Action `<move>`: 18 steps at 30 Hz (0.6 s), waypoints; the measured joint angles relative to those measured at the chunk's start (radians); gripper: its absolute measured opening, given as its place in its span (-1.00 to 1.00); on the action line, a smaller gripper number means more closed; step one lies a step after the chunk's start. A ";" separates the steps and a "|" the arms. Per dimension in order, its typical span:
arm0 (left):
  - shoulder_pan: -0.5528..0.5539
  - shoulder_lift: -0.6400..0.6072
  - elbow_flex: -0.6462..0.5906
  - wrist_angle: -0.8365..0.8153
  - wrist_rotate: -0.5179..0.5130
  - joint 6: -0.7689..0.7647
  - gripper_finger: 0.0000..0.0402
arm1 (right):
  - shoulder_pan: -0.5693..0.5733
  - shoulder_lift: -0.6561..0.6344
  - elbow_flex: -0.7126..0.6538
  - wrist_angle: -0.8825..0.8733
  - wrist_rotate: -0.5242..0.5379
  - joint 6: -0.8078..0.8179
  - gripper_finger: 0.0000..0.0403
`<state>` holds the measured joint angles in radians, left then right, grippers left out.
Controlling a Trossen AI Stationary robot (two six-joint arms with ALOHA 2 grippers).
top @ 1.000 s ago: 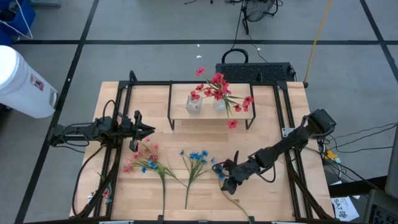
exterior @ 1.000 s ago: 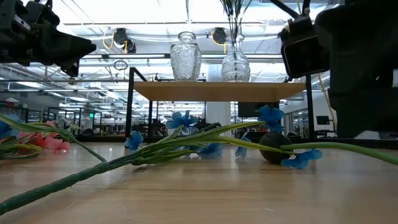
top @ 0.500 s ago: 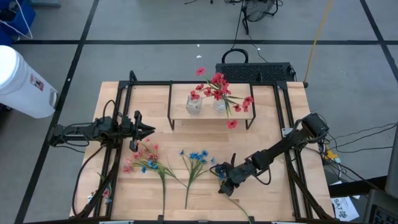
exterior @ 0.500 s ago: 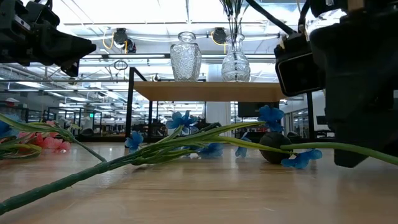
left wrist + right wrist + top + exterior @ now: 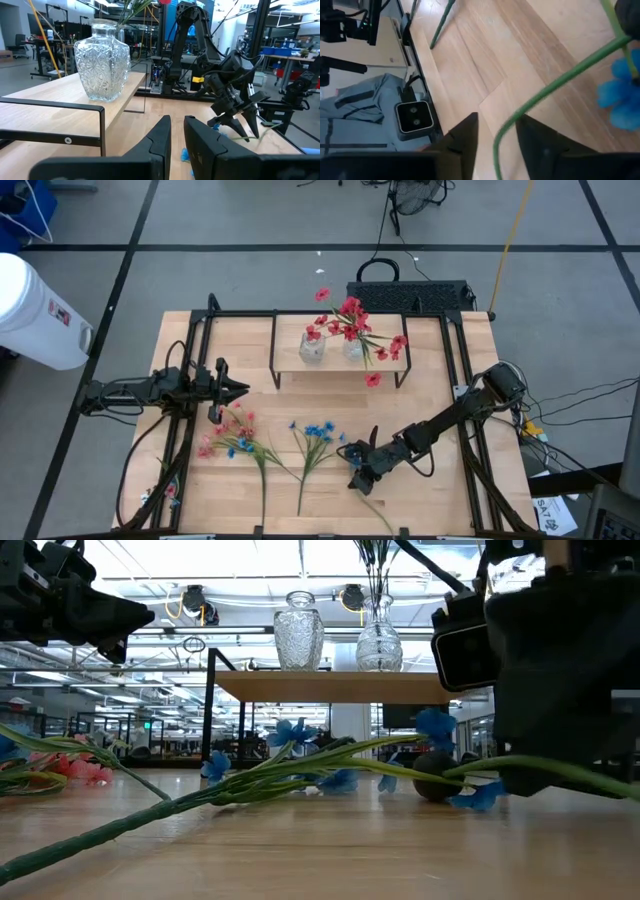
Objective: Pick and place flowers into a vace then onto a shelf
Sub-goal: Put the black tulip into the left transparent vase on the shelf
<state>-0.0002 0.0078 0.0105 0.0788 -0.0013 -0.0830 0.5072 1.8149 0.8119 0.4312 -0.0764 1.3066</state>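
My right claw (image 5: 357, 477) is down at the bench (image 5: 440, 500), its two fingers (image 5: 540, 137) standing either side of a blue flower's green stem (image 5: 555, 85); I cannot tell whether they have pinched it or are merely around it. That blue flower (image 5: 352, 452) lies just beside the claw, its stem trailing toward the bench's near edge. Another blue spray (image 5: 316, 432) and the pink spray (image 5: 228, 435) lie flat on the bench, well apart from the claw. The red flowers (image 5: 350, 320) stand in a glass vase (image 5: 379, 638) on the shelf (image 5: 340, 366), next to a second cut-glass vase (image 5: 102, 62). My left claw (image 5: 238, 389) waits above the bench beside the shelf, fingers (image 5: 157, 145) nearly pressed together, pinching nothing.
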 joint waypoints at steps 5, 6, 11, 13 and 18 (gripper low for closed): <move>0.000 0.000 0.000 0.000 0.000 0.000 -0.71 | 0.000 0.000 0.000 0.018 0.026 -0.050 -0.85; 0.000 0.000 0.000 0.000 0.000 0.000 -0.71 | 0.000 0.000 0.000 0.022 0.027 -0.065 -0.92; 0.000 0.000 0.000 0.000 0.000 0.000 -0.71 | 0.000 0.000 0.000 0.073 0.050 -0.098 -0.96; 0.000 0.000 0.000 0.000 0.000 0.000 -0.71 | 0.000 -0.006 0.000 0.085 0.055 -0.109 -0.98; 0.000 0.000 0.000 0.000 0.000 0.000 -0.71 | 0.007 -0.055 0.000 0.100 0.115 -0.163 -0.99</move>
<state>0.0000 0.0078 0.0105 0.0790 -0.0013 -0.0830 0.5141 1.7603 0.8117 0.5308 0.0387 1.1436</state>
